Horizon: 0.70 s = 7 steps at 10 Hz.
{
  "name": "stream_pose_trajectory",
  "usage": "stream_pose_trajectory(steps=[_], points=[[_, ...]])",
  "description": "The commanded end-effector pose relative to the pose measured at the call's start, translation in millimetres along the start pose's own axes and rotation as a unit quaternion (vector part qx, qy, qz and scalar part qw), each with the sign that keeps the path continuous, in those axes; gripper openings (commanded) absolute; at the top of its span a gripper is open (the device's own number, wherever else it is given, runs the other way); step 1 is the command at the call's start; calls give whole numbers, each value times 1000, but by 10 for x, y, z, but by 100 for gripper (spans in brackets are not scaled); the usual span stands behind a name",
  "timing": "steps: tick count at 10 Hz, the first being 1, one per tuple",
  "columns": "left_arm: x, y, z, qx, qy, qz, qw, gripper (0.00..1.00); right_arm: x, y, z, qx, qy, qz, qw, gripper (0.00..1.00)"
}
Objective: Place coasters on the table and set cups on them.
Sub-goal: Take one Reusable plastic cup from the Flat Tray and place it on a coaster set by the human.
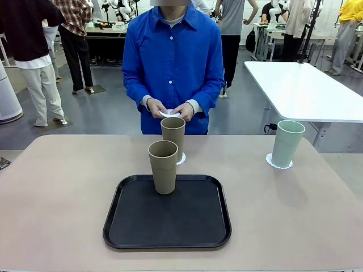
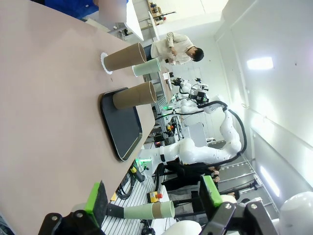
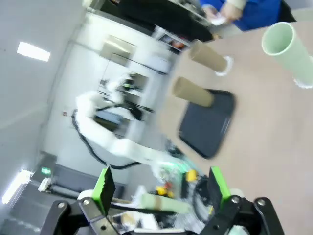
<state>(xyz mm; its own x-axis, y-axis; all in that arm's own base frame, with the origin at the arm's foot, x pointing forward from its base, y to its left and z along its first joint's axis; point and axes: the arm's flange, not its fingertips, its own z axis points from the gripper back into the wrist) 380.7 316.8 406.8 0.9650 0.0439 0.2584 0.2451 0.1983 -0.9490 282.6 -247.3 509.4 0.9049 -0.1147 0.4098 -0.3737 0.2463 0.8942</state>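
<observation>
A tan cup (image 1: 163,166) stands upright at the back of the black tray (image 1: 167,226). Just behind the tray a second tan cup (image 1: 173,137) rests on a white lacy coaster (image 1: 181,158) on the beige table (image 1: 62,192). At the right, the mint green cup (image 1: 287,143) stands on its own coaster (image 1: 279,164). The person in a blue shirt holds another coaster (image 1: 169,113) in both hands at the far edge. My left gripper (image 2: 152,196) is open and held off the table, far from the cups (image 2: 134,95). My right gripper (image 3: 160,186) is open too, with the mint cup (image 3: 288,49) far ahead.
A white-topped table (image 1: 300,90) stands behind to the right. Other people stand in the background. Bare tabletop lies on both sides of the tray.
</observation>
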Motion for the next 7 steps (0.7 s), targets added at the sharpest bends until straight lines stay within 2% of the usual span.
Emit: stream_pose_trajectory(steps=[1,4,7], points=[[-7,-30,10,-2,1,-1,1000,100,134,-311,37,47,12,-33,998,100],[-7,-30,10,-2,1,-1,1000,100,158,-680,17,19,30,-92,995,100],[-7,-30,10,-2,1,-1,1000,100,227,-807,-24,-12,31,-104,994,100]])
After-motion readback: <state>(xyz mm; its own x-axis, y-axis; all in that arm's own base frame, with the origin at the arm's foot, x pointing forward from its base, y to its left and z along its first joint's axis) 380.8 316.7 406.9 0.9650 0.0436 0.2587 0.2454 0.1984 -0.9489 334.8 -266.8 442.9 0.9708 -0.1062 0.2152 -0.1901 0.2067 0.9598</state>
